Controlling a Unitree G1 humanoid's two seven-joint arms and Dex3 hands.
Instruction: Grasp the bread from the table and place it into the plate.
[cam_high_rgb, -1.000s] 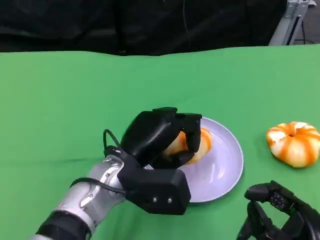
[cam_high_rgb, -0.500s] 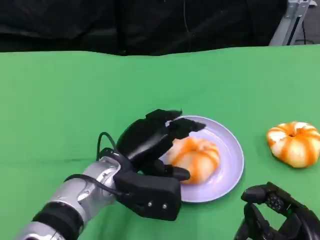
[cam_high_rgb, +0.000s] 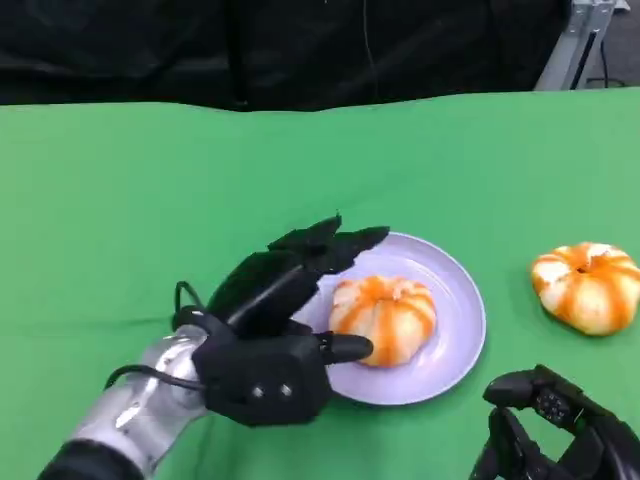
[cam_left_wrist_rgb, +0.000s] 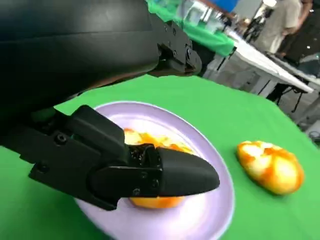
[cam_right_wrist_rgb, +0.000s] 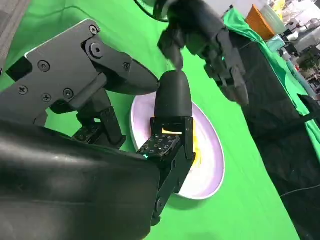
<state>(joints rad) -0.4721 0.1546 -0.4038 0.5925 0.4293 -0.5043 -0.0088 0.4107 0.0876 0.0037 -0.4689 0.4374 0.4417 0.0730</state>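
table (cam_high_rgb: 120, 180): green cloth all over, black backdrop along the frame's top | plate (cam_high_rgb: 455, 345): lavender, sits right of center, low in frame | second bread (cam_high_rgb: 587, 286): orange-striped bun, just chilling at the right edge, apart from the plate

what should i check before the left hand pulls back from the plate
1. Bread lies inside the plate: ok.
2. Left hand holds nothing, fingers apart: ok.
3. Left hand clear of the bread: cannot tell, its thumb tip sits right at the bread's side.
4. Plate flat on the table: ok.
5. Second bread lies on the table right of the plate, out of the retreat path: ok.
6. Right hand low at the near edge, away from the plate: ok.
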